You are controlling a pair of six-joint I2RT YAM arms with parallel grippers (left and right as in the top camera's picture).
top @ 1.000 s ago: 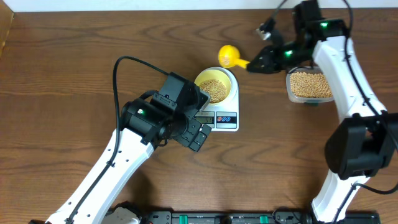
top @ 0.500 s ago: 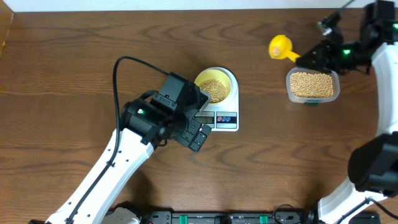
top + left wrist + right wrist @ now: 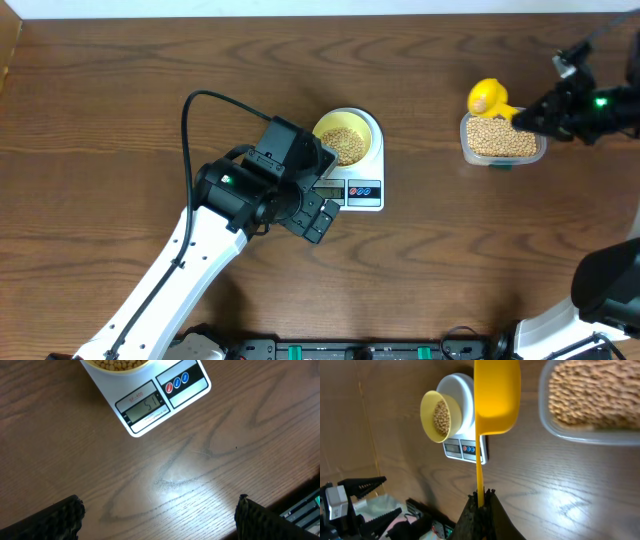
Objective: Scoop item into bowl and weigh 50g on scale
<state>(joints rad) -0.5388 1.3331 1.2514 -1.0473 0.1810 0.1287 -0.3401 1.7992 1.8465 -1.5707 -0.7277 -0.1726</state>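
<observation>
Yellow scoop point(image 3: 487, 97) pinched in right hand point(image 3: 527, 114) over tub point(image 3: 500, 140) edge, left hand point(image 3: 318, 216) wide, seemingly clear of scale point(image 3: 365, 192)

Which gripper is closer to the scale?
Left. The left gripper hovers open beside the scale, at its display end; the right gripper holds the scoop far off, by the tub.

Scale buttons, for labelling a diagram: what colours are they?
Red button, blue button; left wrist view shows best.

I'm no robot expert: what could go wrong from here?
The right tool grips the yellow scoop only by its thin handle end, near the clear tub; the scoop could twist or knock the tub and spill beans. The open left tool hangs close to the scale; a bump might shift the bowl.
</observation>
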